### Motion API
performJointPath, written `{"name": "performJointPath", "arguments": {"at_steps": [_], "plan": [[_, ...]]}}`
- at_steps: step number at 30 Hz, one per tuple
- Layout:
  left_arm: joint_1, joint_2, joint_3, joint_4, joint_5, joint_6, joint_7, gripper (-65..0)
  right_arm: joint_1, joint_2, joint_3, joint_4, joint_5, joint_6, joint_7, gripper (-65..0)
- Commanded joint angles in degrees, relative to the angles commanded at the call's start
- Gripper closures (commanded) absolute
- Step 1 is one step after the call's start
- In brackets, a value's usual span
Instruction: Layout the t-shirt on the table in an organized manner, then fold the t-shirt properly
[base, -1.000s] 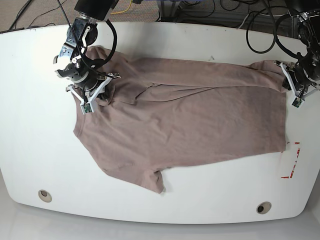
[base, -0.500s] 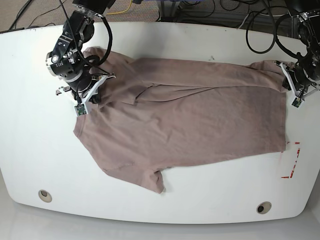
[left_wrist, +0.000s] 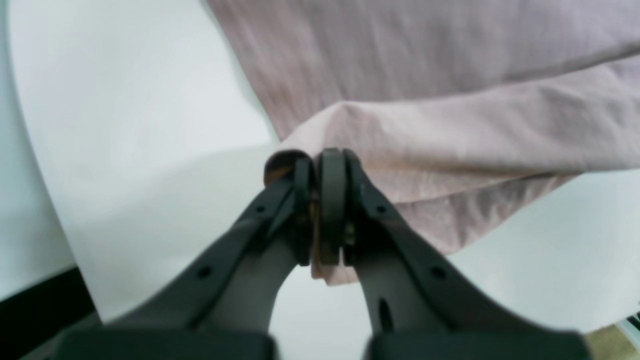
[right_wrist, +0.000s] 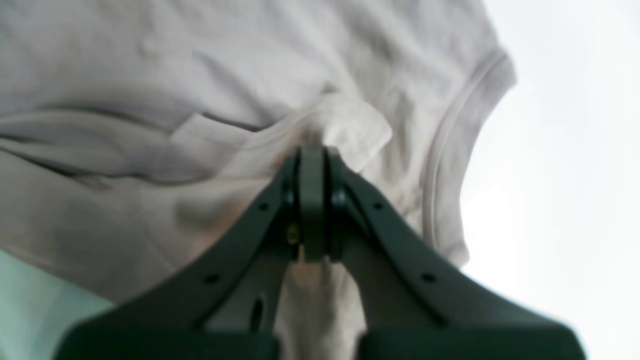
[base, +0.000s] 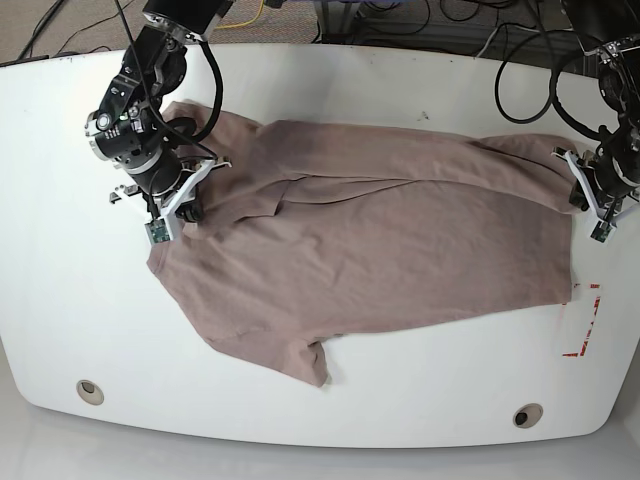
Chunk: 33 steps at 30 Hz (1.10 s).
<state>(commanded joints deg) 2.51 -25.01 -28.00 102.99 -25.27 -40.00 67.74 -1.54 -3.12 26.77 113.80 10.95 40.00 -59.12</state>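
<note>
Mauve-brown cotton fills the upper right of the left wrist view: the t-shirt (left_wrist: 450, 100) lies over the glossy white table (left_wrist: 125, 125), and the left gripper (left_wrist: 320, 200) has its dark fingers pressed together on a folded edge of the fabric, with a bit of cloth poking out below the pads.

Right wrist view is pretty much the same deal. The right gripper (right_wrist: 312, 200) is pinched tight on a bunched-up fold of the shirt, right next to the ribbed collar (right_wrist: 450, 150) that curves down the right side. Lots of wrinkles around the pinch point.

Base view gives the whole picture: the t-shirt (base: 380, 240) is spread sideways across the middle of the table (base: 330, 410), one sleeve (base: 300, 360) pointing toward the near edge. Right gripper (base: 185, 205) holds the collar end at the view's left, left gripper (base: 585, 195) holds the hem corner at the view's right. Red tape marks (base: 585, 320) sit just past the hem, and two grey grommets (base: 89, 390) are near the front edge.
</note>
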Motion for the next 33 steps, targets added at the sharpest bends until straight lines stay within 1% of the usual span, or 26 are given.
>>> {"name": "performJointPath", "arguments": {"at_steps": [2, 6, 7, 10, 14, 16, 19, 21, 26, 29, 33], "plan": [[-1.3, 0.0, 0.2, 0.0, 0.0, 0.0, 0.0, -0.4, 0.4, 0.3, 0.0, 0.0, 0.0, 0.0, 0.0, 0.0], [-3.7, -0.6, 2.6, -0.1, 0.1, 0.0, 0.0, -0.4, 1.8, 2.2, 0.0, -0.2, 0.5, 0.0, -0.1, 0.0], [-4.0, -1.3, 3.2, -0.1, 0.1, 0.0, 0.0, -0.4, 2.0, 2.3, 0.0, -0.2, 0.4, 0.0, -0.1, 0.0], [-4.0, -1.9, 4.6, -0.2, 0.1, 0.0, -0.2, -0.4, 3.1, 2.4, -0.1, -0.2, 0.2, 0.0, -0.1, 0.0], [-4.0, -2.0, 5.6, -0.2, 0.1, 0.0, -0.3, -0.4, 4.4, 3.0, -0.1, -0.5, 0.1, 0.0, -0.1, 0.0], [-3.9, -2.0, 5.6, -0.2, 1.1, 0.0, -0.3, -0.4, 4.9, 3.5, -0.7, -0.9, 0.2, 0.0, -0.4, 0.0], [-4.0, -1.8, 5.7, -1.1, 4.1, 0.0, -0.4, -0.6, 5.3, 3.9, -3.0, -2.5, 0.1, 0.0, -0.5, 0.0], [-4.1, -1.8, 5.7, -2.9, 5.1, 0.0, -1.1, -0.6, 5.4, 3.9, -3.7, -3.3, 0.0, 0.0, -0.5, 0.0], [-4.1, -2.1, 5.8, -6.8, 5.5, 0.0, -5.0, -0.6, 5.4, 3.9, -3.9, -5.5, 0.0, 0.0, -0.3, 0.0], [-4.0, -3.3, 5.8, -7.9, 5.4, 0.0, -5.4, -0.6, 5.5, 3.9, -3.9, -6.4, 0.0, 0.0, -0.2, 0.0], [-3.9, -3.7, 6.6, -8.5, 5.3, 0.0, -5.5, -0.6, 5.2, 3.9, -3.9, -6.5, 0.0, 0.0, -0.2, 0.0]]}}
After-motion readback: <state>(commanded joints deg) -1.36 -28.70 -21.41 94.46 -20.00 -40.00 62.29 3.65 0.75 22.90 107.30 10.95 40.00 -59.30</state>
